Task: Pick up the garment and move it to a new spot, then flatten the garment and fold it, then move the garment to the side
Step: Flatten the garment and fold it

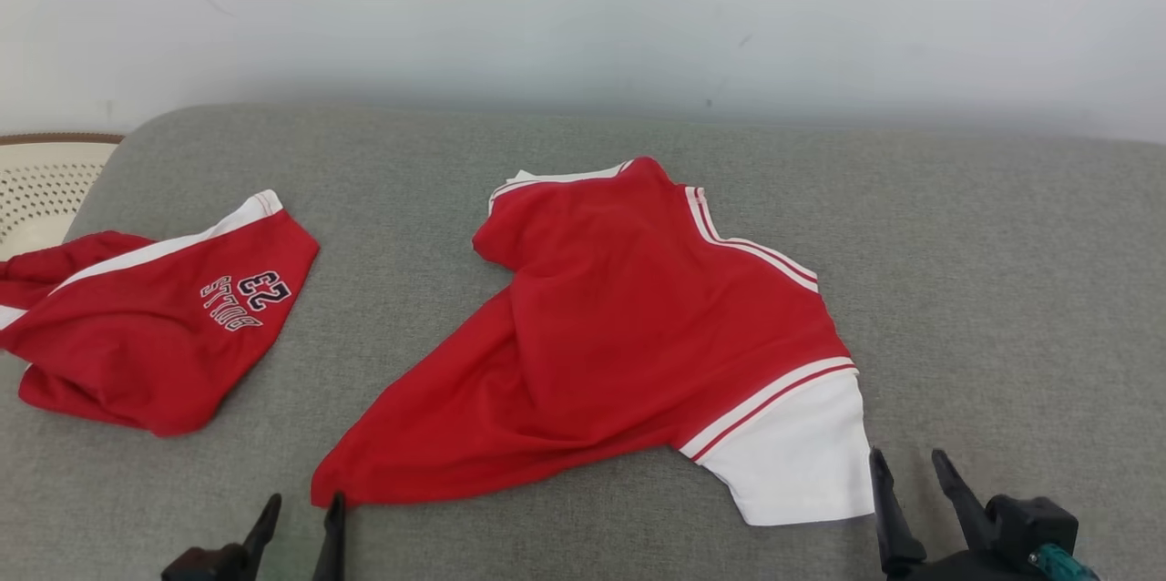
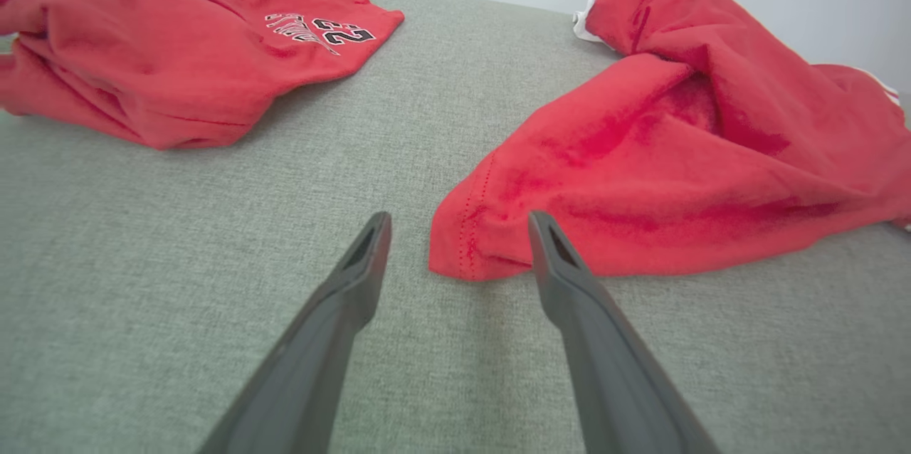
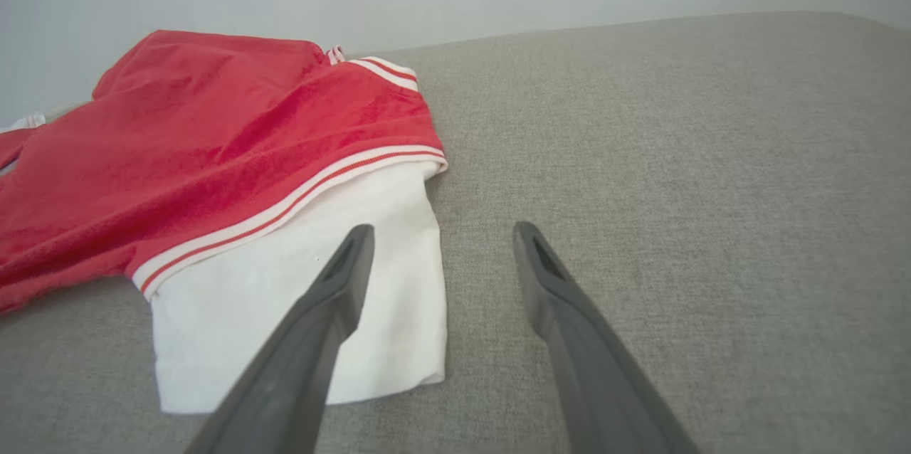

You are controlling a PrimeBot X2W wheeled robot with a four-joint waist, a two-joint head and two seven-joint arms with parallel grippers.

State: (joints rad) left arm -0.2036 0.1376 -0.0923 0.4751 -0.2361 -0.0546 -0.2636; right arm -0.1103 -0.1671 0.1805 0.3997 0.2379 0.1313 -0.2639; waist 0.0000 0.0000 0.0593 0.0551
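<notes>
Both sets of jaws stand apart: left gripper [image 2: 459, 218] beside the garment [image 1: 638, 317], right gripper [image 3: 443, 228] seemingly over its white sleeve [image 3: 285, 312].

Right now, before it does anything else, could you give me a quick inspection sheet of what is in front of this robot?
Surface: grey fabric surface, cushion-like, no stains seen.
Job's things: red shirt lying rumpled mid-surface, not flattened or folded; its white sleeve points toward the robot.
Clutter: second red garment marked 23, bunched at the left, apart from the shirt; cream perforated basket past the left edge.
Grippers: left gripper open at the shirt's near corner; right gripper open at the sleeve's edge; neither is holding anything.
Cables: nothing seen.
Surroundings: plain pale wall behind.
</notes>
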